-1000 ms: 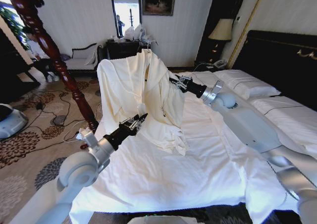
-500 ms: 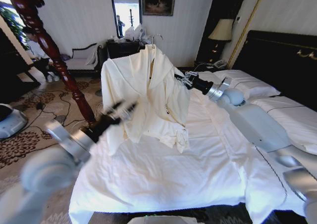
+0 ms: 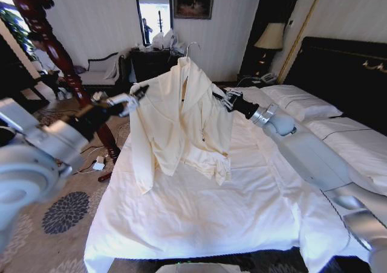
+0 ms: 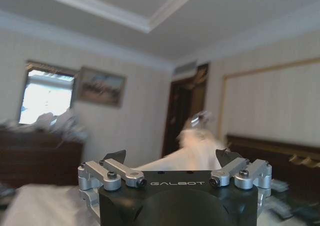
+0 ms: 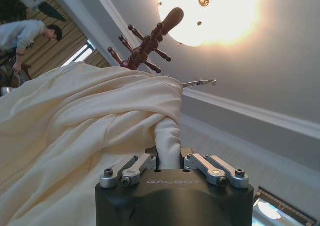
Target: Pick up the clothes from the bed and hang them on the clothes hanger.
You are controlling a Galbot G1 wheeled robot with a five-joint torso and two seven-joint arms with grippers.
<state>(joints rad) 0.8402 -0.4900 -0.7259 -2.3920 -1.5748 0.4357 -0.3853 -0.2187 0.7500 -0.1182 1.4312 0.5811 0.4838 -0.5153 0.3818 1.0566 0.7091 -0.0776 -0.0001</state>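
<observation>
The cream clothes (image 3: 181,116) hang in the air over the bed (image 3: 199,218), draped on the clothes hanger. Of the hanger, its silvery hook (image 3: 192,45) pokes out at the top, and the hook (image 5: 200,83) also shows in the right wrist view. My right gripper (image 3: 221,97) is shut on a bunched fold of the jacket's shoulder (image 5: 167,141). My left gripper (image 3: 140,92) is raised beside the jacket's other shoulder. It is open (image 4: 170,155) with nothing between its fingers, and the pale jacket (image 4: 195,151) is blurred beyond it.
A red-brown wooden coat stand (image 3: 57,55) rises left of the bed, its pegged top (image 5: 150,41) far left of the hook. White pillows (image 3: 296,101) and a black headboard (image 3: 338,67) lie to the right. Cables cross the patterned carpet (image 3: 60,158); a dark table (image 3: 151,58) stands behind.
My left arm swung up and to the left, from in front of the jacket's lower part to beside its shoulder. The jacket's left side now hangs narrower. The right gripper kept its hold.
</observation>
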